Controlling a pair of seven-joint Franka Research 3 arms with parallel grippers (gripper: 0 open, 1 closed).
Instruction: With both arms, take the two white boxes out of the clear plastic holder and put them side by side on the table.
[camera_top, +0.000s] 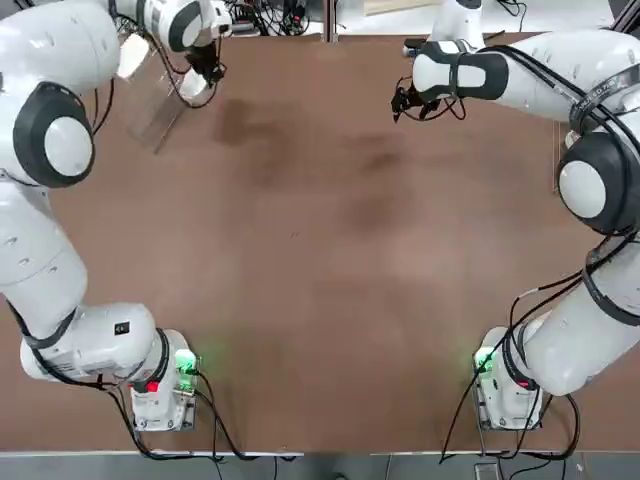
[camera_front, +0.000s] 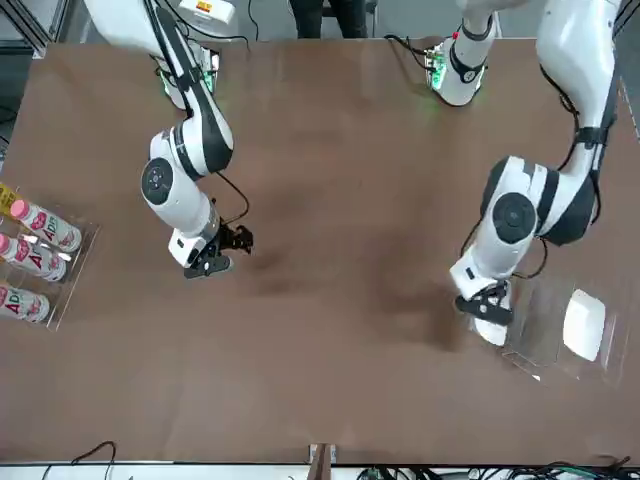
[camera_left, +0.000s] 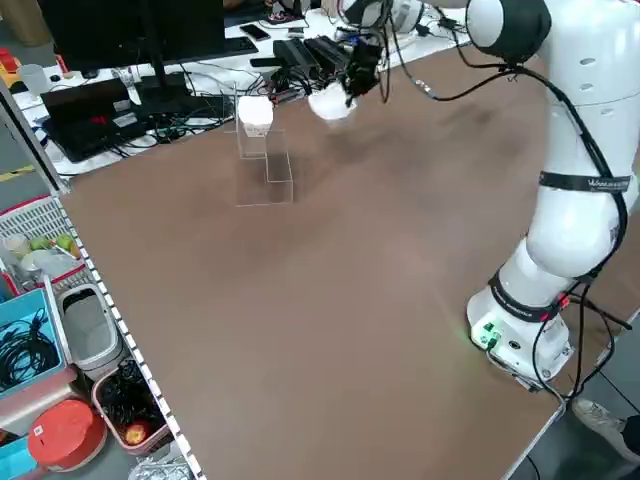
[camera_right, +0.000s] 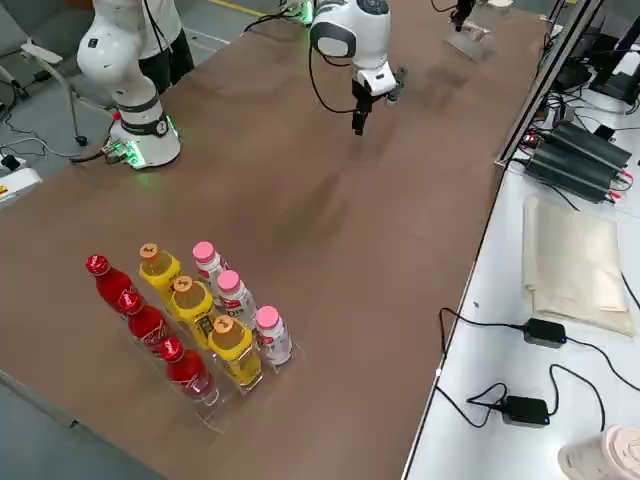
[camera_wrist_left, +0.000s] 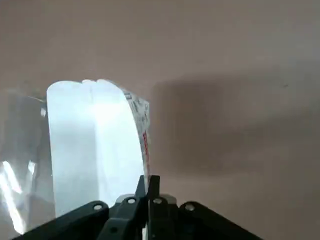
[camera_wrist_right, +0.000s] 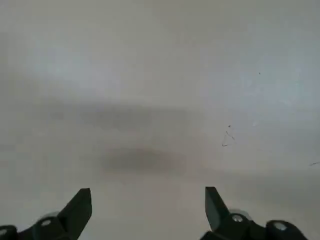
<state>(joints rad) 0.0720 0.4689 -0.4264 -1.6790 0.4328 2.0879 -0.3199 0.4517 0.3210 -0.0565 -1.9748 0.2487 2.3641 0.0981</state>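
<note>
My left gripper (camera_top: 203, 72) is at the far left of the table (camera_top: 320, 300), shut on the edge of one white box (camera_top: 194, 86). That box (camera_left: 330, 101) hangs just beside the clear plastic holder (camera_top: 154, 107). In the left wrist view the shut fingers (camera_wrist_left: 148, 186) pinch the box (camera_wrist_left: 95, 145) at its printed edge. The other white box (camera_front: 584, 323) still sits in the holder (camera_front: 560, 350), also seen as a white box (camera_left: 255, 114) on top of the rack. My right gripper (camera_top: 405, 100) hovers open over bare table at the far right (camera_wrist_right: 147, 210), with nothing between its fingers.
A clear rack of pink-capped, yellow and red bottles (camera_right: 190, 320) stands near the table's right edge (camera_front: 35, 262). Cables and power units (camera_left: 300, 55) lie beyond the far edge. Bins and baskets (camera_left: 60, 330) sit off the table's left side.
</note>
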